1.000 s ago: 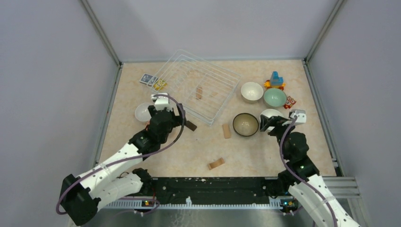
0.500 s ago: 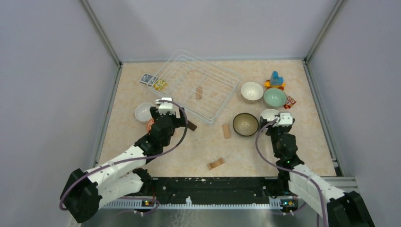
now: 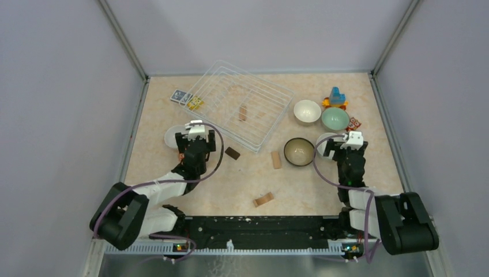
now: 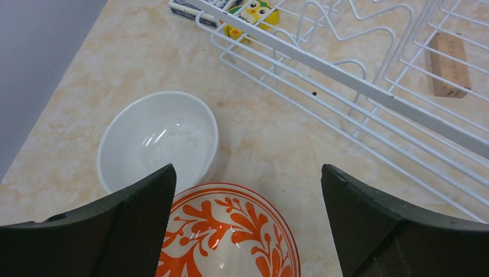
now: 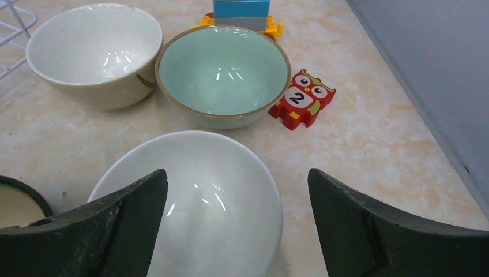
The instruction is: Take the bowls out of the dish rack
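The wire dish rack (image 3: 242, 109) (image 4: 346, 75) lies at the back of the table, and inside it I see only a wooden block (image 3: 243, 113). My left gripper (image 3: 196, 138) (image 4: 248, 173) is open above the orange-patterned bowl (image 4: 230, 236), which stands on the table beside a white bowl (image 3: 172, 137) (image 4: 157, 138). My right gripper (image 3: 345, 143) (image 5: 236, 173) is open over another white bowl (image 5: 196, 196), fingers clear of it. Behind it stand the mint green bowl (image 3: 335, 119) (image 5: 222, 72) and beige bowl (image 3: 307, 111) (image 5: 95, 52). The dark-rimmed beige bowl (image 3: 299, 152) is to its left.
Loose wooden blocks (image 3: 276, 160) (image 3: 263, 199) and a dark brown block (image 3: 232, 153) lie mid-table. Picture cards (image 3: 185, 98) sit left of the rack. A blue toy block (image 3: 336, 97) and a red owl block (image 5: 303, 101) are near the mint bowl, close to the right wall.
Both arms have moved lower toward the table. The right gripper's jaws have spread wider around the white bowl. The left gripper moved a little away from the dark brown block.
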You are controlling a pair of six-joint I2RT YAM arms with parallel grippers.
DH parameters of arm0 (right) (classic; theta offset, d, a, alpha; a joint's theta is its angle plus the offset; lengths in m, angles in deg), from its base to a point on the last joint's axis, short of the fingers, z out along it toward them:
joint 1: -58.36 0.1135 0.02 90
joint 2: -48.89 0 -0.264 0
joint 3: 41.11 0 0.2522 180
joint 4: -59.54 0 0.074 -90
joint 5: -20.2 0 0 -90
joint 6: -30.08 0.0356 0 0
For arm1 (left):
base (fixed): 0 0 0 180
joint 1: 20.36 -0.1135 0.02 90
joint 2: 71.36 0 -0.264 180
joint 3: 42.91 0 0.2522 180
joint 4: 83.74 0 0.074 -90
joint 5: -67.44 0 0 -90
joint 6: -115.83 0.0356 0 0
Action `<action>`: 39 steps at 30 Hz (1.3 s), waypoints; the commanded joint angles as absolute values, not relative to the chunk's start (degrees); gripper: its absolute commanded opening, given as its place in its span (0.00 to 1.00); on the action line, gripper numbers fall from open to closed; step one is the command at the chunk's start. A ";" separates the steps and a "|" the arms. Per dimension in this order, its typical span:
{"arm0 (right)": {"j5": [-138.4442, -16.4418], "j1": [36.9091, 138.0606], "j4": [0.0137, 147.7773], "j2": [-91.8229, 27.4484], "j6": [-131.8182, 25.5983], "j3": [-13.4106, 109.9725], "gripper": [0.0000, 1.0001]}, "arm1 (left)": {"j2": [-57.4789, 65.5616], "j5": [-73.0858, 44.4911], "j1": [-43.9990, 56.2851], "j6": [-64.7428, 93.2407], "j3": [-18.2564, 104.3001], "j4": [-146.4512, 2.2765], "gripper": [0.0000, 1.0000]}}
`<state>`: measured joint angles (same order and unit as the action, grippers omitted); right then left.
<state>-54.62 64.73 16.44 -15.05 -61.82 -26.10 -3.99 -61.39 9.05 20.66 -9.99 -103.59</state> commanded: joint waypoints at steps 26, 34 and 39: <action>-57.99 63.63 -1.23 -34.77 -62.38 -18.91 0.91 | 5.65 -43.85 -4.31 30.67 -17.42 -132.73 0.99; -58.02 63.63 -1.06 -34.74 -62.30 -18.85 0.92 | 12.69 -38.50 -8.17 33.97 -19.04 -143.71 0.99; -58.03 63.63 -1.10 -34.77 -62.32 -18.84 0.92 | 19.63 -32.74 -11.55 33.32 -18.36 -149.65 0.99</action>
<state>-57.88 64.18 0.88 -34.48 -62.47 -19.91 17.17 -38.35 -9.94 32.88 -18.84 -142.84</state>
